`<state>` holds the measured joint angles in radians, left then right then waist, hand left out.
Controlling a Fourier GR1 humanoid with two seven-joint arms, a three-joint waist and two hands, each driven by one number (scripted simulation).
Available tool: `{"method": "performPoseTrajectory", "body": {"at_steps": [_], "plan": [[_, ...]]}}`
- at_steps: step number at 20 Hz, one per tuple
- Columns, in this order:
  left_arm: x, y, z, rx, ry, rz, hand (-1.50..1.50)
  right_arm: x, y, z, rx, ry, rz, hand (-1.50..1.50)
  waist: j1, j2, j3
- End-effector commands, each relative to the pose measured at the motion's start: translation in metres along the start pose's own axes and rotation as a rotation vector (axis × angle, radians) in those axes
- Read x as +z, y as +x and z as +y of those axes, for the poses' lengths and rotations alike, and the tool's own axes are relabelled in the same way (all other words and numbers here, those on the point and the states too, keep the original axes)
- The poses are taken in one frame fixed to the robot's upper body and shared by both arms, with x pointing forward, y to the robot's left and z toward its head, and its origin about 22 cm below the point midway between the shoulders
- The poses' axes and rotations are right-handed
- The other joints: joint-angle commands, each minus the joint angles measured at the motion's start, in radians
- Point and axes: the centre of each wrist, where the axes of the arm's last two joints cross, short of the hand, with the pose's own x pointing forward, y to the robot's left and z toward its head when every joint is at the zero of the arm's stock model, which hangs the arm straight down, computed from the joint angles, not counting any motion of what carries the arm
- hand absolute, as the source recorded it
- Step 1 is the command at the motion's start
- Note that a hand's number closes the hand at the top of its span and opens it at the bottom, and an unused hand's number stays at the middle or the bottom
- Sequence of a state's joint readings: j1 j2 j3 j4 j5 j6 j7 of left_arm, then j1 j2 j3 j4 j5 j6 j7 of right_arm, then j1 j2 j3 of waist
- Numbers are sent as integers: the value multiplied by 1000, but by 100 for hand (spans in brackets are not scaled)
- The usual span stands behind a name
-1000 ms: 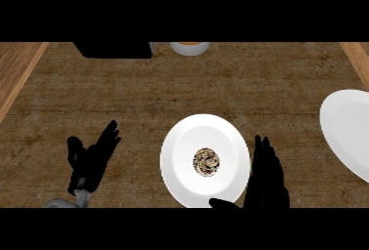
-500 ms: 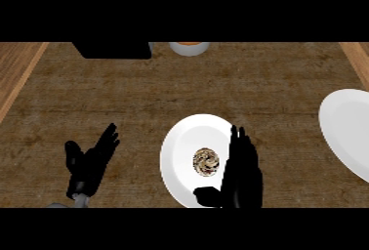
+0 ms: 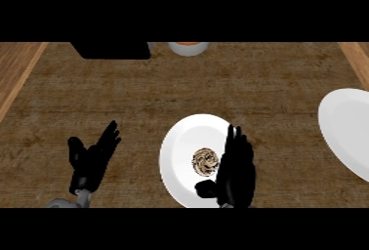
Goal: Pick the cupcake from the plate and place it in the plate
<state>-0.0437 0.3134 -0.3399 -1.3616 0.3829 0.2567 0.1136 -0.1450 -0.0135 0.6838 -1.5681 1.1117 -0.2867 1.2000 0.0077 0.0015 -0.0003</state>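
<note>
Beside cupcake, right hand open

Swirled brown cupcake sits (upright) on white plate.

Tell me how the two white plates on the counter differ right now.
The near plate is partly hidden by the right hand, lying in the middle of the counter; the far plate is cut off by the view's right edge. The near plate carries the cupcake; the far plate shows nothing on its visible part. The right hand lies over the near plate; no hand is at the far plate. Both are white and round.
</note>
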Motion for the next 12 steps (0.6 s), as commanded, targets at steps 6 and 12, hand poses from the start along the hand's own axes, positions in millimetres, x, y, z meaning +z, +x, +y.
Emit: {"method": "performPoseTrajectory", "body": {"at_steps": [6,12], "plan": [[6,11,-4,4,-9,-15,0,-11,7,21,-30,19,216,-150,10,-1,1],[-2,9,-2,-10,-2,-16,0,-38,4,30,7,86,240,-150,7,2,1]]}}
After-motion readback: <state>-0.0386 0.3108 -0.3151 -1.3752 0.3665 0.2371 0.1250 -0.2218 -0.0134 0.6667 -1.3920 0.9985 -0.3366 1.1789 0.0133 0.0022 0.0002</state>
